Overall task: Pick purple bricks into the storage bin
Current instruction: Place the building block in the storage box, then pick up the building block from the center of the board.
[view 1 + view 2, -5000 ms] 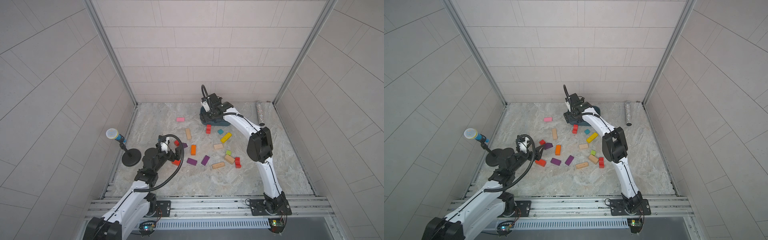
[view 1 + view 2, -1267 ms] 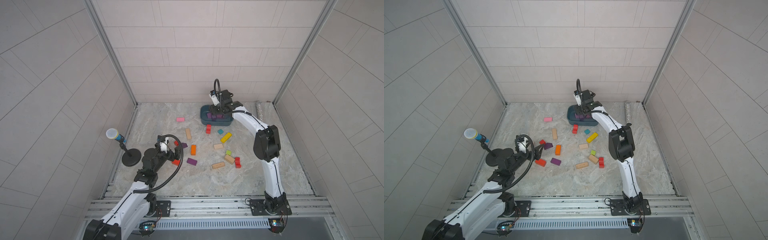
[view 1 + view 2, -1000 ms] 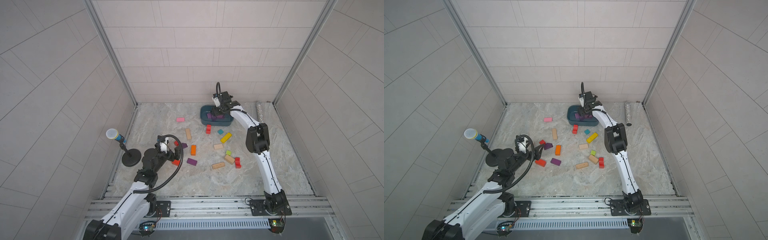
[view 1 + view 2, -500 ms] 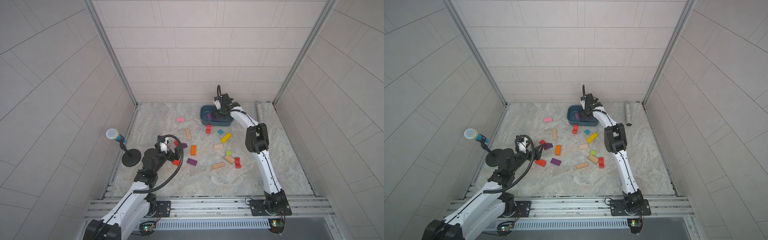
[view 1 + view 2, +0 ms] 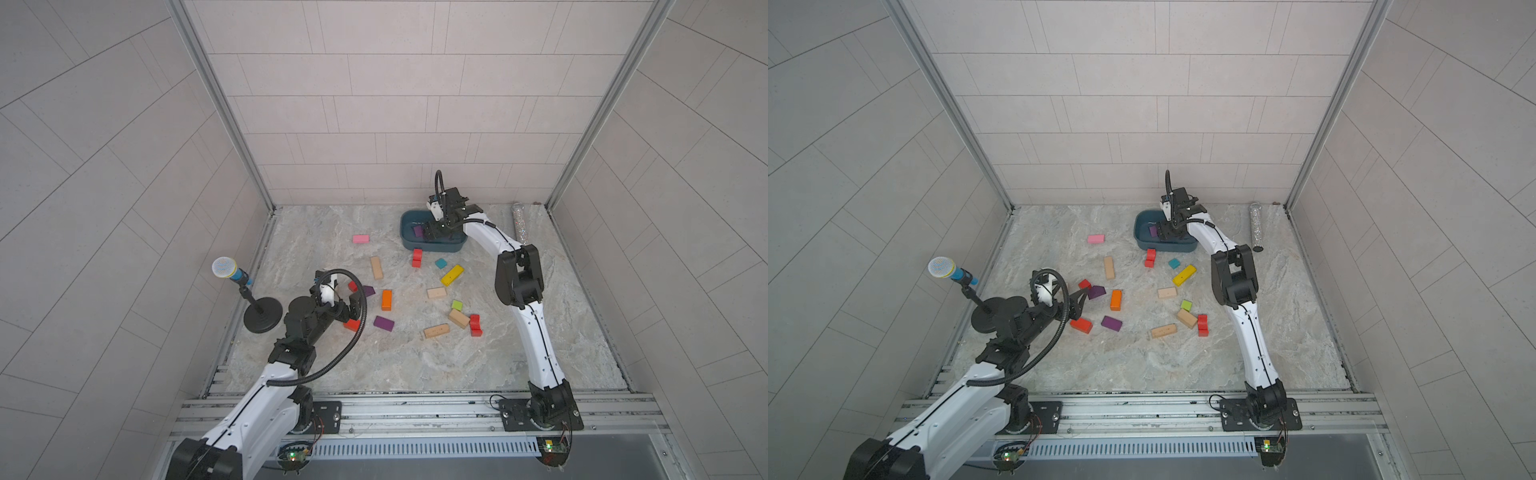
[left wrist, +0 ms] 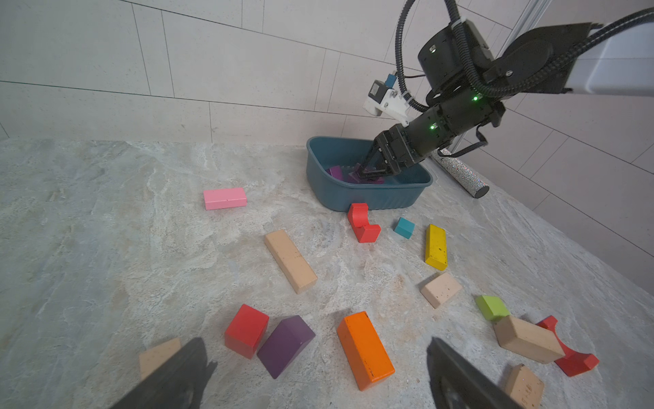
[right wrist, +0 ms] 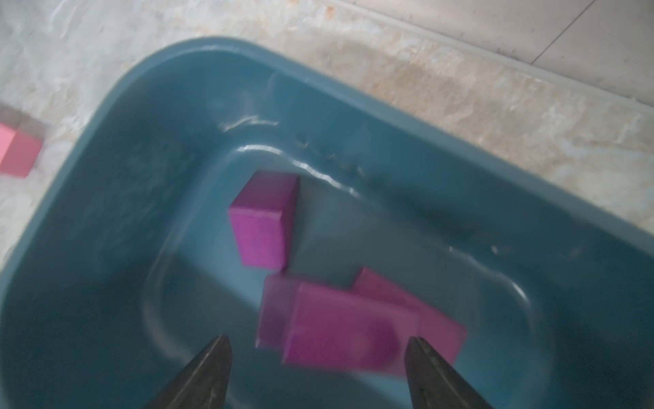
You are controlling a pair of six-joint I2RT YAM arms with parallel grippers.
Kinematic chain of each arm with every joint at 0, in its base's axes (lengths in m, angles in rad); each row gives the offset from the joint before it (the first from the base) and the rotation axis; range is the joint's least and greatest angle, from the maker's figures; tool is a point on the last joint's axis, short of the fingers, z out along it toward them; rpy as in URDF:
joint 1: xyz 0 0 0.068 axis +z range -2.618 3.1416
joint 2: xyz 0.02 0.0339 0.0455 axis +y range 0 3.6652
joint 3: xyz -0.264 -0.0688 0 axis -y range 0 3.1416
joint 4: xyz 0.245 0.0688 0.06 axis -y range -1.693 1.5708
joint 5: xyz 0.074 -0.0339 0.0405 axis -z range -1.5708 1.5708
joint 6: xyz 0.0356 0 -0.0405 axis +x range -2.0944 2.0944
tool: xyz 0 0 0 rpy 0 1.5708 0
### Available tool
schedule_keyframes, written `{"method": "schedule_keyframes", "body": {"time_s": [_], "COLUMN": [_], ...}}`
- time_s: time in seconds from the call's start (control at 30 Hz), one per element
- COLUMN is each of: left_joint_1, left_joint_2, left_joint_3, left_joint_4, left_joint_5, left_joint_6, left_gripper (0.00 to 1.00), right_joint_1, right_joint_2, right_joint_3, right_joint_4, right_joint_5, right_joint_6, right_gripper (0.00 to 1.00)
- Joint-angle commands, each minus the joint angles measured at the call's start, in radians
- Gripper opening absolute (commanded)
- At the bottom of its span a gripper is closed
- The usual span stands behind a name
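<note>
Three purple bricks point(image 7: 263, 219) lie below the spread right claw point(image 7: 318, 340) wrist-side; both top views show one.

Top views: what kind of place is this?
Probably a purpose-built robot test cell, not a home: plain panelled walls box in a marble-look tabletop, and an aluminium rail lines its front edge.

Storage bin point(image 5: 440, 248) at the back, blocks point(image 5: 386, 300) before it.
You'll find three bricks point(image 7: 263, 226) inside it, the microphone stand point(image 5: 262, 314) far left.
</note>
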Motion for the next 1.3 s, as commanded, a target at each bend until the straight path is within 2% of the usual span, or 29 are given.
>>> {"method": "schedule_keyframes", "body": {"time_s": [0.0, 0.1, 0.37, 0.5, 0.67, 0.87, 1.1, 1.27], "left_joint_1": [-0.004, -0.004, -0.003, -0.003, -0.003, 0.01, 0.018, 0.023], "left_joint_2": [0.002, 0.002, -0.015, -0.049, -0.078, -0.086, -0.117, -0.136], "left_joint_3": [0.019, 0.018, 0.026, 0.028, 0.034, 0.069, 0.06, 0.053], "left_joint_4": [0.011, 0.009, -0.022, -0.049, -0.089, -0.215, -0.235, -0.231], "left_joint_5": [-0.002, -0.003, -0.018, -0.035, -0.061, -0.208, -0.259, -0.249], "left_joint_6": [0.004, 0.004, 0.005, 0.005, 0.011, -0.012, -0.023, -0.021], "left_gripper": [1.0, 1.0, 1.0, 1.0, 1.0, 1.0, 1.0, 1.0], "right_joint_1": [0.034, 0.066, 0.222, 0.352, 0.489, 0.612, 0.643, 0.645], "right_joint_2": [-0.163, -0.269, -0.522, -0.608, -0.695, -0.73, -0.625, -0.559], "right_joint_3": [-0.071, -0.187, -0.56, -0.754, -0.95, -1.047, -1.044, -1.009], "right_joint_4": [0.056, 0.095, 0.154, 0.232, 0.345, 0.41, 0.469, 0.469], "right_joint_5": [-0.002, -0.011, -0.158, -0.081, -0.053, 0.029, 0.05, 0.053], "right_joint_6": [-0.047, -0.074, -0.167, -0.142, -0.095, -0.052, -0.017, -0.024], "right_gripper": [0.82, 0.82, 0.76, 0.75, 0.74, 0.69, 0.63, 0.62]}}
